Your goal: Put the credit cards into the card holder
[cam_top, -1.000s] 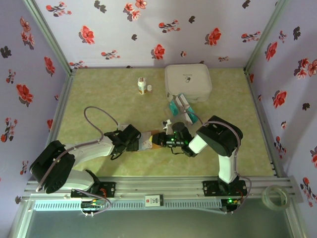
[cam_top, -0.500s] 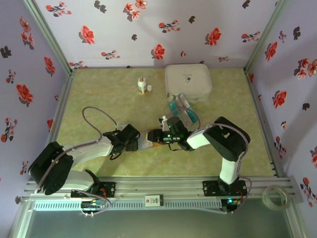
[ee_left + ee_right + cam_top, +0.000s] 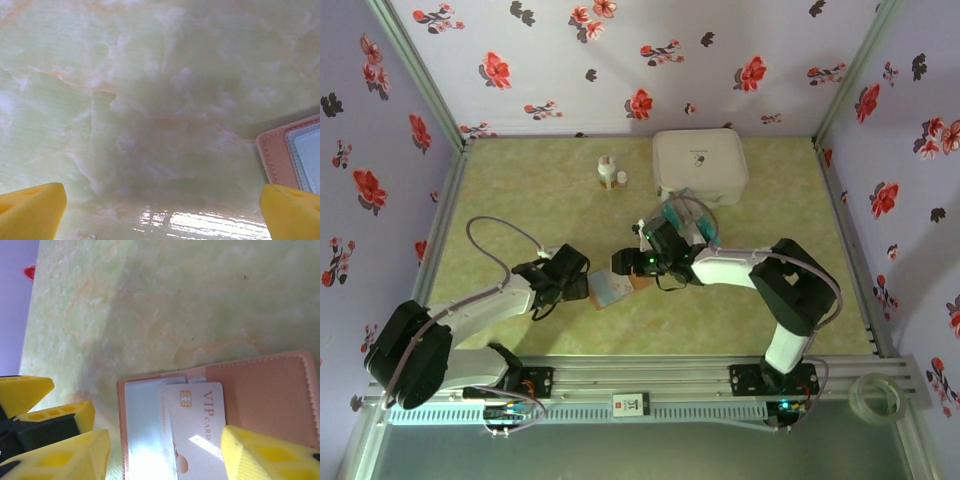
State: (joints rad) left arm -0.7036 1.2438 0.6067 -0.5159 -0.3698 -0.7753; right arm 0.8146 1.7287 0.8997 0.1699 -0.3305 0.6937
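Green marbled table (image 3: 520, 200), floral walls all round. Card holder (image 3: 265, 390) open and flat, pale inside facing up, directly below right hand (image 3: 165, 457) and just off 1 fingertip of left hand (image 3: 160, 212).

Right hand: fingers parted, 1 on each side of white VIP card (image 3: 197, 425), nothing pinched, so open. VIP card flat on holder's inner face. Edge of another card (image 3: 164, 415) with small print peeking out beside it. Fully in a slot or just resting on top, cannot tell.

Left hand: spread to full width, empty, bare table between fingers, holder's corner at edge of its wrist view. Probably parked that close to pin or steady the holder, so no sliding or flipping shut during card pushes.

Teal and white packet just behind right hand, right in front of white box (image 3: 700, 165). Small bottle (image 3: 608, 173) well beyond both hands, not involved.

Judged step: 1 card laid on holder, seating unconfirmed. Task probably late, no loose cards left in view. Next likely: nudge card home. Risks: thin card skidding off, holder shifting with nothing pressing on it.
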